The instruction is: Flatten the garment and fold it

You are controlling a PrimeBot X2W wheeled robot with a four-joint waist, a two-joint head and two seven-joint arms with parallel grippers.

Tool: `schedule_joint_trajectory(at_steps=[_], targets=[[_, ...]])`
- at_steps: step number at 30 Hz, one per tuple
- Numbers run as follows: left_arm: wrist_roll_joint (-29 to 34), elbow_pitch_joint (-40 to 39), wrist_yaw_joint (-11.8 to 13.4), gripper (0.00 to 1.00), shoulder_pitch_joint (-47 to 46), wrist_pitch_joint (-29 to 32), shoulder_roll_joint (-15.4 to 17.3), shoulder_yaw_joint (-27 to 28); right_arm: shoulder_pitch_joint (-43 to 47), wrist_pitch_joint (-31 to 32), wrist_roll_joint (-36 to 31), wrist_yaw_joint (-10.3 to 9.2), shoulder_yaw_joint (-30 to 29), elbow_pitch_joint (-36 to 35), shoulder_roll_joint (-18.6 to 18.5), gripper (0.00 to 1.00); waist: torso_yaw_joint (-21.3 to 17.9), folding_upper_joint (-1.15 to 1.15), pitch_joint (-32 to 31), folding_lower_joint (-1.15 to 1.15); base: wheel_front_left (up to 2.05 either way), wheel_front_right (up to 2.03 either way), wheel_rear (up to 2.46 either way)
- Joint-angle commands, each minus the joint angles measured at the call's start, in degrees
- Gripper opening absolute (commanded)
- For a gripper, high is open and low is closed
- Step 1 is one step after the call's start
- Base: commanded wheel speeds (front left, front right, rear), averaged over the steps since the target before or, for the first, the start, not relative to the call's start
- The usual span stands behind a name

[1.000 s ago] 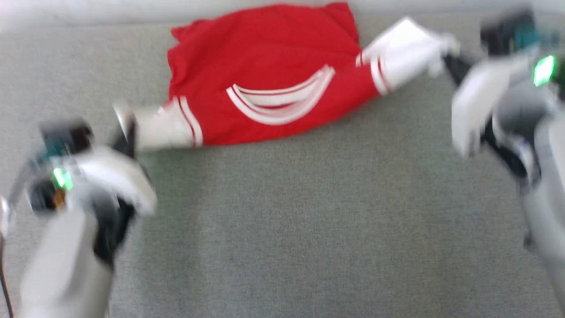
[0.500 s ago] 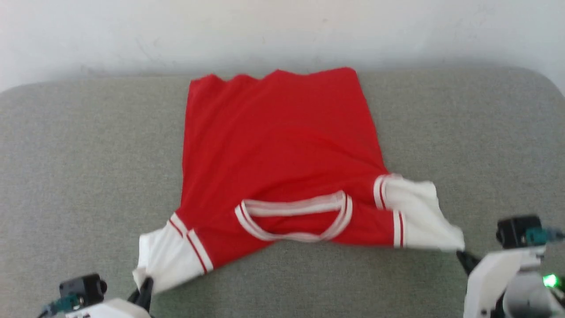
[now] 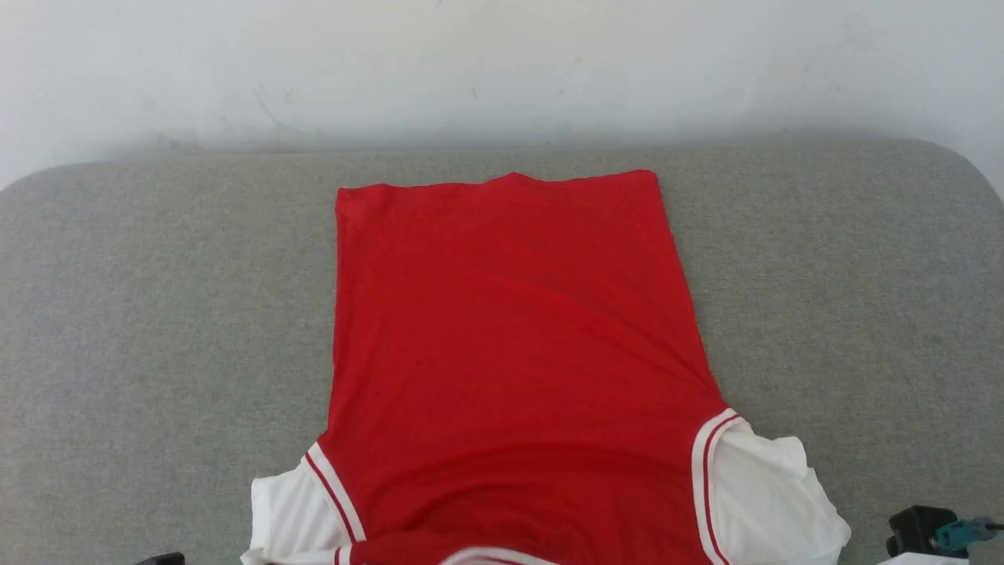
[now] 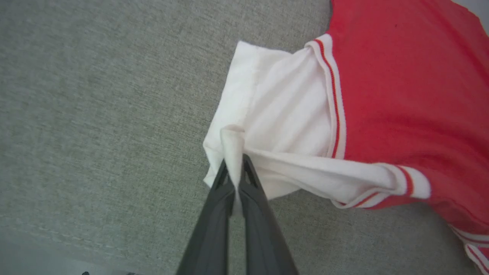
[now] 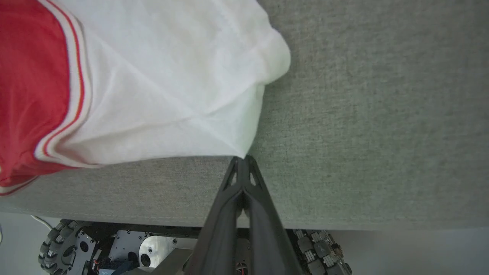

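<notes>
Where the grey cushioned surface [image 5: 363, 114] ends nearest the robot, with the wheeled base [image 5: 114, 248] showing below its edge in the right wrist view, both grippers have hold of the garment [image 3: 510, 329] by its sleeves. The left gripper [image 4: 236, 172] has its two dark fingers closed almost together on a pinched-up fold at the hem of the white left sleeve [image 4: 282, 114], and a ridge of cloth stands up between the tips. The right gripper [image 5: 241, 160] has its fingers pressed together on the very corner of the white right sleeve [image 5: 164, 76], and the cloth runs taut to a point at the tips. Between the sleeves, at the bottom edge of the head view, a little of the red-and-white striped collar [image 3: 502, 555] is visible. From there the red jersey T-shirt lies lengthwise away from the robot, spread nearly flat on the middle of the surface with a plain red side up, striped trim marking each shoulder seam and only faint creases across the body. Its bottom hem [image 3: 502, 180] lies farthest off, slightly wavy, short of the cushion's far edge. Beyond that edge rises a pale wall [image 3: 471, 71].
</notes>
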Motion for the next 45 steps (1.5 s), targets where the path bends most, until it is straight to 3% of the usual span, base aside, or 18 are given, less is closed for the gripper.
schedule_joint_trajectory(at_steps=[1,2,3,4,5,9,19,26,34,39,45], targets=[[-0.29,0.32,-0.13,0.0,-0.38,-0.49,-0.42,-0.02,-0.36,-0.72,0.46,-0.06,0.11,1.05,0.09,0.0,0.15,-0.01,0.24,0.0,0.0,0.0,0.0],[-0.43,0.42,-0.35,0.0,-0.74,-0.63,-0.64,-0.13,-0.83,-1.61,0.65,-0.06,0.13,1.88,0.09,0.0,0.26,-0.01,0.36,0.0,0.0,0.0,0.0],[-0.43,0.54,-0.48,0.0,-1.05,-0.8,-0.75,-0.21,-1.36,-2.72,0.7,-0.06,0.06,2.52,0.09,0.17,0.38,-0.01,0.44,0.0,0.0,0.0,0.0],[-0.41,0.64,-0.58,0.0,-1.34,-0.93,-0.85,-0.3,-1.78,-3.66,0.7,-0.06,0.07,3.1,0.09,0.46,0.53,-0.01,0.46,0.0,0.0,0.0,0.0],[-0.45,0.68,-0.7,0.0,-1.57,-1.04,-0.95,-0.38,-2.12,-4.45,0.69,-0.06,0.07,3.47,0.09,1.0,0.7,-0.01,0.46,0.0,0.0,0.0,0.0],[-0.54,0.25,-1.19,0.0,-2.08,-1.65,-1.29,-0.65,-3.48,-8.69,0.35,-0.06,-0.73,2.31,0.1,1.0,1.73,-0.01,0.25,0.0,0.0,0.0,0.0],[0.07,-0.31,-2.87,0.0,-4.69,-2.92,-1.64,-1.97,-13.81,-25.9,-2.73,-0.06,-2.2,-2.12,0.1,1.0,5.21,-0.01,2.25,0.0,0.0,0.0,0.0],[0.9,-2.46,-3.52,0.0,-8.37,-3.35,-2.03,-3.03,-33.18,-31.96,-8.27,-0.06,-0.63,6.01,-0.14,1.0,8.47,-0.01,8.36,0.0,0.0,0.0,0.0],[1.72,-4.8,-4.38,0.0,-12.75,-4.2,-3.69,-4.97,-55.87,-31.34,-12.31,-0.06,-2.79,24.12,-4.4,1.0,13.36,-0.01,16.72,0.0,0.0,0.0,0.0],[1.79,-4.69,-5.05,0.0,-14.78,-5.14,-4.76,-5.73,-66.18,-24.77,-16.35,-0.06,-5.5,33.49,-5.71,1.0,15.63,-0.01,21.23,0.0,0.0,0.0,0.0],[1.55,-3.42,-5.81,0.0,-16.23,-6.1,-5.99,-6.56,-73.97,-14.63,-21.95,-0.06,-7.22,39.83,-6.03,1.0,17.25,-0.01,24.87,0.0,0.0,0.0,0.0]])
